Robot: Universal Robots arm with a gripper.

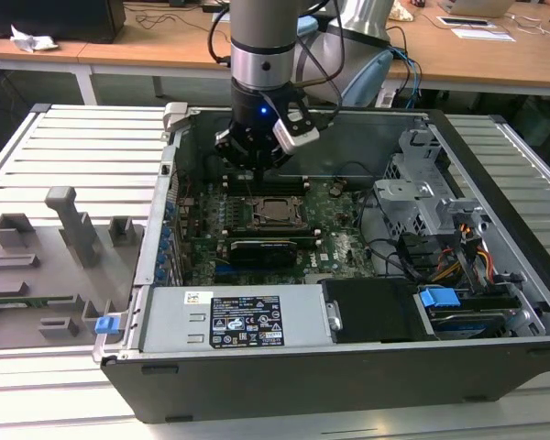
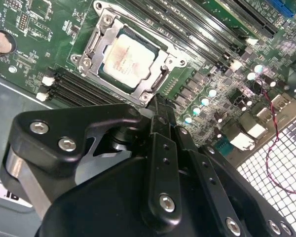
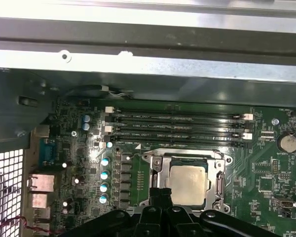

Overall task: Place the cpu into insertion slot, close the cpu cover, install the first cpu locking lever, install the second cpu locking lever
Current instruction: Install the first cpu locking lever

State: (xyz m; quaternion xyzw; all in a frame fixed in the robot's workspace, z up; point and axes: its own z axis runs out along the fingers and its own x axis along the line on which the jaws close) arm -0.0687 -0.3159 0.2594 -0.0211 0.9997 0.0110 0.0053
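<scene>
Several grey blocks stand on a grey fixture tray [image 1: 37, 275] at the exterior view's left, with a blue clip [image 1: 106, 324] at its near corner. Beside it lies the open computer case [image 1: 348, 376], its green motherboard [image 1: 344, 234] facing up. Over the board's far side hangs the gripper [image 1: 249, 170], pointing down, near the socket. In both wrist views its fingers [image 3: 158, 195] look drawn together with nothing between them, the tips close by the edge of the cpu cover [image 3: 220, 178]. The cpu [image 3: 187, 181] sits in the insertion slot [image 2: 106, 69], silvery top up, and the cover's frame lies flat around it. Four long memory slots [image 3: 177, 126] run along one side of the socket. A black graphics card [image 1: 261, 247] stands nearer the front, and a labelled power supply [image 1: 243, 321] lies along the front wall. At the exterior view's right are a silver drive cage [image 1: 422, 188], a blue tab [image 1: 438, 298] and orange cables [image 1: 481, 261]
</scene>
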